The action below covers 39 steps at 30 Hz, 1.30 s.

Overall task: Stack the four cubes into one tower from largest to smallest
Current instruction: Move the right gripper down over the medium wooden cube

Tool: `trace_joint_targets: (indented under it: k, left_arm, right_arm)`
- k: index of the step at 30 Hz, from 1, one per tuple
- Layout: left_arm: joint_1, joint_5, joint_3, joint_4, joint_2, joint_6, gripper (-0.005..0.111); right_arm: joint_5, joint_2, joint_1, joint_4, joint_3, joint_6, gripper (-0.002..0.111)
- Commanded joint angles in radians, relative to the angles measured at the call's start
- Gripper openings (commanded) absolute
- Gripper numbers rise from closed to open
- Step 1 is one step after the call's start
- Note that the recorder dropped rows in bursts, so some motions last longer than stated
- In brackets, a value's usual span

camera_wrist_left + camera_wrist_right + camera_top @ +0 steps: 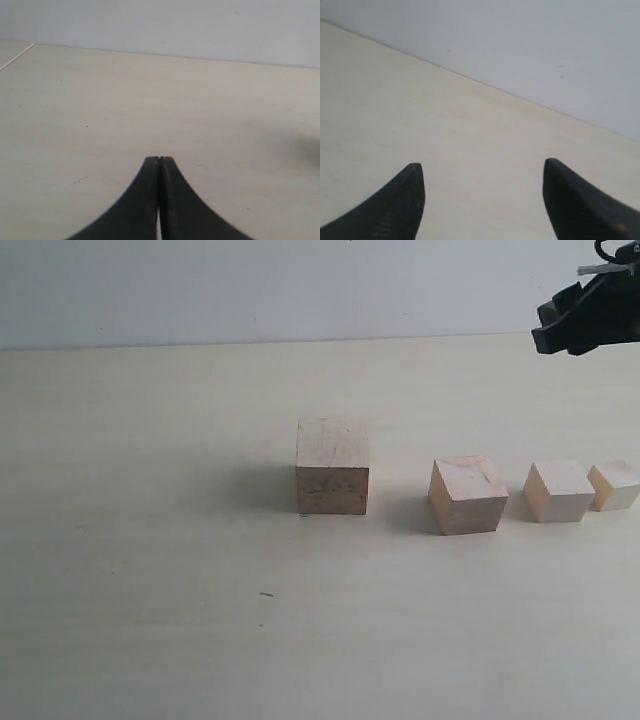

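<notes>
Open worktop (150,540) spreads left of and in front of the largest cube (332,465). A wide gap separates it from the second cube (467,495); the third cube (558,491) and smallest cube (614,485) crowd just beside each other, gaps narrow

The robot looks mostly black in the parts I can see. The left gripper (159,159) has two smooth black fingers (142,205). Each one is wide at the back and curves in to a thin, flat tip, a bit like a bird's beak. The right gripper (482,166) has the same kind of black fingers (580,200), with rounded points. One of them has tiny criss-cross lines on its inner side. From across the room, the end of the right arm (585,320) looks like a chunky black lump with bumpy edges. A pale grey piece (606,270) sits on top of it, and a thin black cable (602,250) loops above that.
</notes>
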Motion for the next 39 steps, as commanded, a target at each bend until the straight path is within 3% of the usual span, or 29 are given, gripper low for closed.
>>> trace_joint_targets:
  k: [1, 12, 14, 15, 16, 17, 19, 25, 27, 30, 34, 39]
  left_arm:
    - [0.005, -0.012, 0.003, -0.006, -0.004, -0.003, 0.000]
    - [0.005, -0.012, 0.003, -0.006, -0.004, 0.000, 0.000]
    - [0.005, -0.012, 0.003, -0.006, -0.004, 0.000, 0.000]
    - [0.005, -0.012, 0.003, -0.006, -0.004, 0.000, 0.000]
    - [0.005, -0.012, 0.003, -0.006, -0.004, 0.000, 0.000]
    - [0.005, -0.012, 0.003, -0.006, -0.004, 0.000, 0.000]
    - [0.005, -0.012, 0.003, -0.006, -0.004, -0.002, 0.000]
    - [0.005, -0.012, 0.003, -0.006, -0.004, -0.002, 0.000]
    - [0.005, -0.012, 0.003, -0.006, -0.004, -0.002, 0.000]
    - [0.005, -0.012, 0.003, -0.006, -0.004, 0.000, 0.000]
    - [0.005, -0.012, 0.003, -0.006, -0.004, 0.000, 0.000]
    - [0.005, -0.012, 0.003, -0.006, -0.004, 0.000, 0.000]
  right_arm:
    - [0.075, -0.019, -0.004, 0.087, -0.007, 0.022, 0.064]
    - [0.422, -0.034, -0.004, 0.068, -0.007, 0.143, 0.064]
    - [0.387, -0.039, 0.021, -0.133, -0.004, 0.434, 0.064]
    - [0.348, -0.039, 0.042, -0.362, -0.004, 0.731, 0.064]
    - [0.319, -0.039, 0.062, -0.527, -0.003, 0.909, 0.064]
    - [0.262, -0.039, 0.110, -0.819, 0.001, 1.235, 0.064]
    - [0.109, -0.039, 0.186, -1.014, 0.055, 1.444, 0.064]
    - [-0.198, -0.039, 0.287, -1.046, 0.312, 1.527, 0.064]
    - [-0.410, -0.039, 0.287, -1.124, 0.431, 1.640, 0.064]
    - [-0.646, -0.021, 0.287, -1.208, 0.547, 1.616, 0.066]
    - [-0.659, 0.027, 0.287, -1.135, 0.551, 1.530, 0.076]
    - [-0.657, 0.129, 0.287, -1.118, 0.531, 1.537, 0.078]
